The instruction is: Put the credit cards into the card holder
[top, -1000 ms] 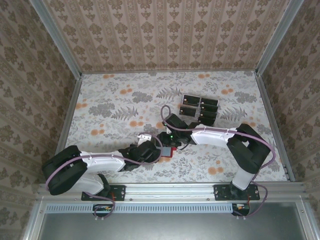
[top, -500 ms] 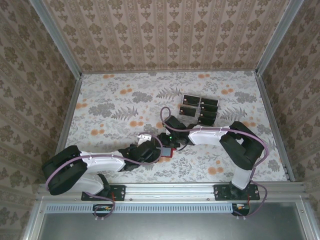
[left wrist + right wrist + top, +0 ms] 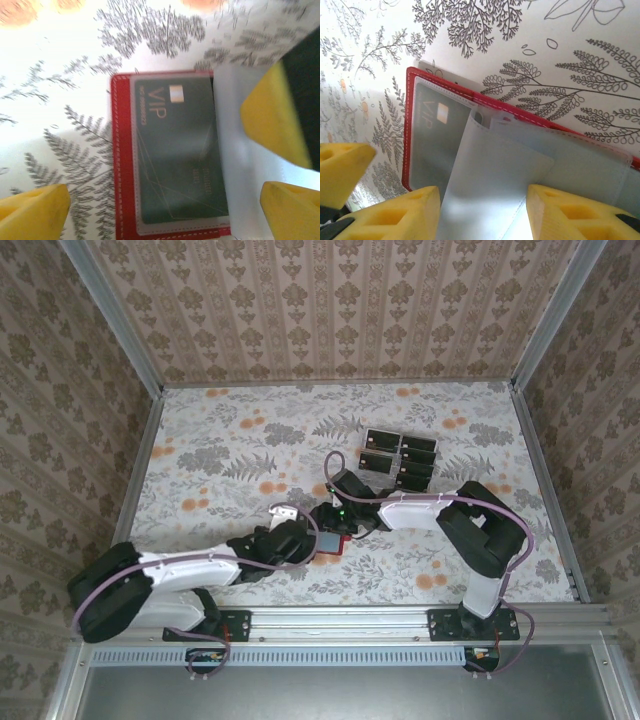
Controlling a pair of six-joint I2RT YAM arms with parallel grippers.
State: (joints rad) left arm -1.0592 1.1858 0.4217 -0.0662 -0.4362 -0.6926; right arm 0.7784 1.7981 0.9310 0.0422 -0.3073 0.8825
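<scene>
Filling the wallet [image 3: 122, 165] seems barely begun: one card [image 3: 175, 150] is seated, the left claw [image 3: 160, 210] is spread wide, the right claw [image 3: 485, 215] straddles the clear sleeve [image 3: 495, 165], grip untellable, and another card must be fetched.

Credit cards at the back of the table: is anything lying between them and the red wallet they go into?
No object lies on the table between the credit cards and the card holder. Only the right arm stretches across that gap, with the right gripper at the open holder.
</scene>
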